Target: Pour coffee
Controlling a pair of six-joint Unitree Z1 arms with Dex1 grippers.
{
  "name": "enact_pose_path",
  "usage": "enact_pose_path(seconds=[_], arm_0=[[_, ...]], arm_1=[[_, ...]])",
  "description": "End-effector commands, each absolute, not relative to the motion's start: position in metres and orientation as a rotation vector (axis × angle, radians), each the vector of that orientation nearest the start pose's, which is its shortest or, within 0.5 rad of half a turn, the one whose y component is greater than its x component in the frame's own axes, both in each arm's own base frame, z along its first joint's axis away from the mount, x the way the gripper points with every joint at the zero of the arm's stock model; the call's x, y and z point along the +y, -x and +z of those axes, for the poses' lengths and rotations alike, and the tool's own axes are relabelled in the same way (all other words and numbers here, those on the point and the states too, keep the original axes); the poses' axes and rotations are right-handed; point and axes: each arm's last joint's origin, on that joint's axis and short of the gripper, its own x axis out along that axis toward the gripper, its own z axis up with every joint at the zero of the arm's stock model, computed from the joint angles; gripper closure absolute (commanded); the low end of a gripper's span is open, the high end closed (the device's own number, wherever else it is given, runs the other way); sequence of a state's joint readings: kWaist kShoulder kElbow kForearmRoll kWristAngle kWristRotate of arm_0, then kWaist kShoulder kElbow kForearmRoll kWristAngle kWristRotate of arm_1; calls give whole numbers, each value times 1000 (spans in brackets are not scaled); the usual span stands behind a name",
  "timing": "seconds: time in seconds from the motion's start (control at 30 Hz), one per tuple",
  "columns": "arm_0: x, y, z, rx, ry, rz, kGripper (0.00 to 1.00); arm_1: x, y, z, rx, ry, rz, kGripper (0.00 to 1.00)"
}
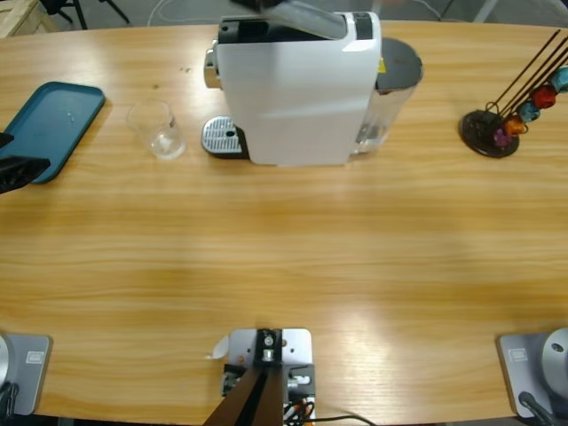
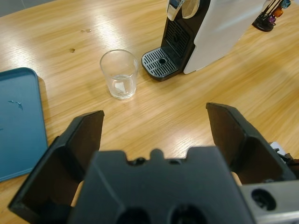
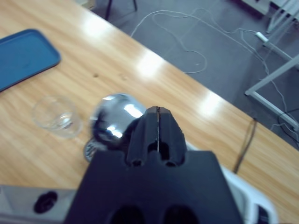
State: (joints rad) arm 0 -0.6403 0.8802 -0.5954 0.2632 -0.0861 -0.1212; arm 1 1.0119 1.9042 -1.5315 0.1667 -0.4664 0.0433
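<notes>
the empty glass cup beside the coffee machine drip tray is light, rigid, slippery, fragile; grasp mid-wall. left gripper spread wide; right gripper closed, empty.

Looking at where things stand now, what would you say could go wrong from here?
The empty glass stands on the table beside the drip tray, not under the spout; brewing now would likely send coffee onto the grate.

The left gripper, jaws open, faces the glass; a careless approach might tip it or knock it against the coffee machine.

The right gripper, jaws shut, sits above the machine's silver knob; pressing off-centre could slip.
</notes>
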Motion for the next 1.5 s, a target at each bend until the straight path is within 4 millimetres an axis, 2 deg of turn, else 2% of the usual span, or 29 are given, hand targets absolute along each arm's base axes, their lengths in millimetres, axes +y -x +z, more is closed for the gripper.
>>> enact_pose_path(seconds=[0.03, 0.53, 0.8, 0.87, 0.97, 1.03, 1.07, 1.1, 1.13, 1.17, 1.23, 1.27, 1.37, 1.5], arm_0=[[-66, -79, 295, 604, -56, -694, 41], [-67, -80, 294, 614, -57, -698, 39], [-69, -82, 293, 625, -60, -698, 32], [-70, -84, 293, 631, -63, -692, 32], [-73, -90, 290, 653, -75, -675, 27], [-73, -90, 292, 641, -84, -667, 36], [-72, -91, 293, 636, -89, -653, 45], [-72, -92, 293, 629, -101, -640, 46], [-71, -92, 294, 613, -109, -631, 44], [-72, -93, 294, 599, -109, -619, 41], [-76, -103, 293, 586, -122, -589, 41], [-81, -110, 292, 584, -131, -571, 41], [-97, -133, 288, 574, -131, -552, 32], [-119, -162, 270, 619, -124, -543, 35]], arm_1=[[391, -248, 267, 552, 423, 571, 1000], [376, -239, 227, 610, 396, 541, 1000], [372, -237, 224, 610, 389, 538, 1000], [368, -235, 236, 588, 378, 536, 1000], [347, -223, 291, 500, 342, 564, 1000], [323, -206, 333, 502, 305, 674, 1000], [308, -199, 351, 509, 293, 726, 731], [293, -191, 365, 515, 288, 744, 413], [278, -182, 376, 524, 296, 745, 263], [263, -173, 384, 538, 310, 743, 155], [226, -151, 393, 569, 335, 734, 26], [211, -142, 391, 579, 342, 728, 3], [173, -119, 377, 615, 341, 715, 0], [145, -102, 352, 660, 352, 709, 0]])
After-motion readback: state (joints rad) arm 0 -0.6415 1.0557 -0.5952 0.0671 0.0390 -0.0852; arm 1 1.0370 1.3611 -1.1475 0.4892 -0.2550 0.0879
